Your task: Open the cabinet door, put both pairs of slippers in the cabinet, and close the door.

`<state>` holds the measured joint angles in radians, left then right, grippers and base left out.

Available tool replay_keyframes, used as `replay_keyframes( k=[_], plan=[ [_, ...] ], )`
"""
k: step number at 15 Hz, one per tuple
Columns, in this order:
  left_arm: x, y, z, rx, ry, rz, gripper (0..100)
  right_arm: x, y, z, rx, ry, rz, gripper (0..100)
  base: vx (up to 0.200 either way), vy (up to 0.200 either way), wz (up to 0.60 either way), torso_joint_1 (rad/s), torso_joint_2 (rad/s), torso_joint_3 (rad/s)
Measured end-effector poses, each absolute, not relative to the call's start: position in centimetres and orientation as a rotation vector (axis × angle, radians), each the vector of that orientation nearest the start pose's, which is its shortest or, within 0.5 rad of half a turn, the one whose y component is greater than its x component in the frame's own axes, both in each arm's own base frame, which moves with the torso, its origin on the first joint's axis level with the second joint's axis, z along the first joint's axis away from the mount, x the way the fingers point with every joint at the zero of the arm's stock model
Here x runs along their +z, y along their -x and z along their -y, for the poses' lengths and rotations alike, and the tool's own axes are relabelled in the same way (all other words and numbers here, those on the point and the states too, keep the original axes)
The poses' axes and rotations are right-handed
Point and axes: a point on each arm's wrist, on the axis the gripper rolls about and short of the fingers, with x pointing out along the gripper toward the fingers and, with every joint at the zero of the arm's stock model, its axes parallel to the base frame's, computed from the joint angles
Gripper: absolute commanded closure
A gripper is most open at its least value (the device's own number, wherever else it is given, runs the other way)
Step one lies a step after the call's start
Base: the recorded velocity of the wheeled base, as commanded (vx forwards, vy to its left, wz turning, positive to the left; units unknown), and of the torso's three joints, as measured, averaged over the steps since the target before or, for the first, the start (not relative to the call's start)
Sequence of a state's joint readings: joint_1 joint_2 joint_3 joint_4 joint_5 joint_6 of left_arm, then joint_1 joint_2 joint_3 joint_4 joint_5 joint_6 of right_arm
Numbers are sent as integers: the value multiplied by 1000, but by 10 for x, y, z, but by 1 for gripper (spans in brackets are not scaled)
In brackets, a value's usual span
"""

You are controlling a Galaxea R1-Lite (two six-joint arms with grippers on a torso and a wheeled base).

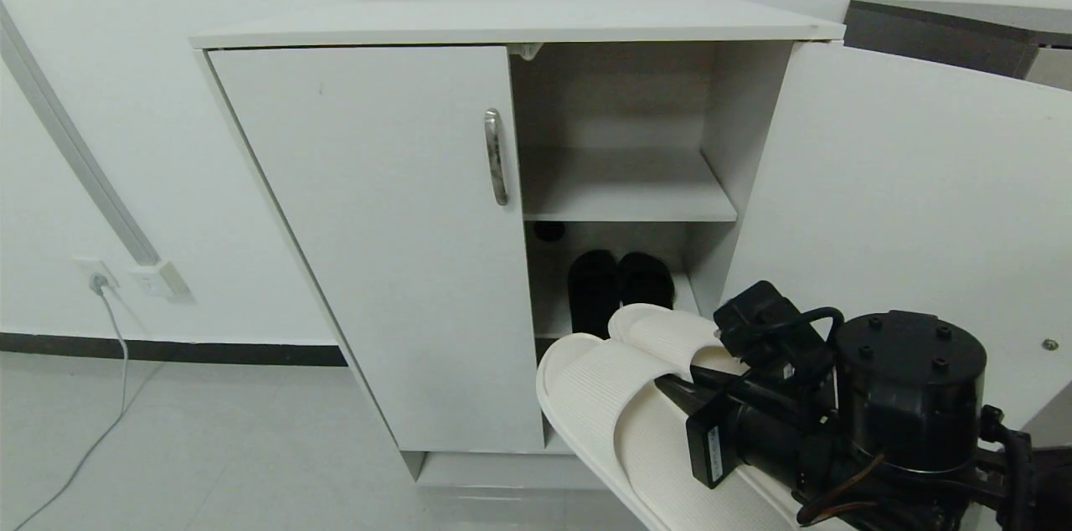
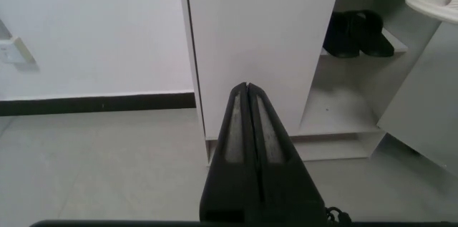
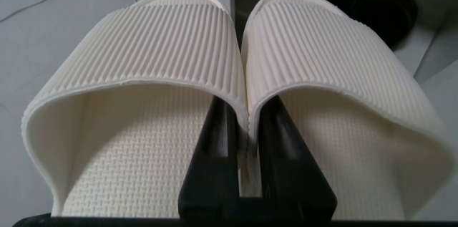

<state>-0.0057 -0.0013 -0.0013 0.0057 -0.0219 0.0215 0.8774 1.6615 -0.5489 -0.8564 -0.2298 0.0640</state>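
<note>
The right tool (image 3: 242, 123) is gripping the pair of cream ribbed foam slippers (image 1: 599, 397), its fingers closed tight on the two adjoining inner walls, so that one grasp is holding both shoes side by side; they are hanging just in front of the white two-door cabinet (image 1: 502, 20), toes aimed at the opening; the right-hand door (image 1: 904, 196) is standing wide open, I judge to give them room, while the left-hand door (image 1: 377, 246) is sitting shut; the pair of black slippers (image 1: 620, 284) is lying on the lower shelf (image 1: 687, 292), toes inward; the left tool (image 2: 246, 89) is held nearly level well above the floor, fully closed on nothing, likely keeping clear; counting: two pairs, four slippers, two doors.
</note>
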Motion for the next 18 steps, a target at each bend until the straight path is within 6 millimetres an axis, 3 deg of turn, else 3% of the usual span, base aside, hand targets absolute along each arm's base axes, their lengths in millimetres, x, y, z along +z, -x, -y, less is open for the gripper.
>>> replay_keyframes(
  k=[13, 18],
  plan=[
    [75, 23, 0, -27, -20, -2, 100, 150, -178, -212, 640, 70, -228, 100, 0, 0, -92, 0, 1, 1],
    [75, 23, 0, -28, -21, -2, 100, 168, -190, -247, 365, 17, -214, 100, 0, 0, 0, 0, 0, 0]
  ],
)
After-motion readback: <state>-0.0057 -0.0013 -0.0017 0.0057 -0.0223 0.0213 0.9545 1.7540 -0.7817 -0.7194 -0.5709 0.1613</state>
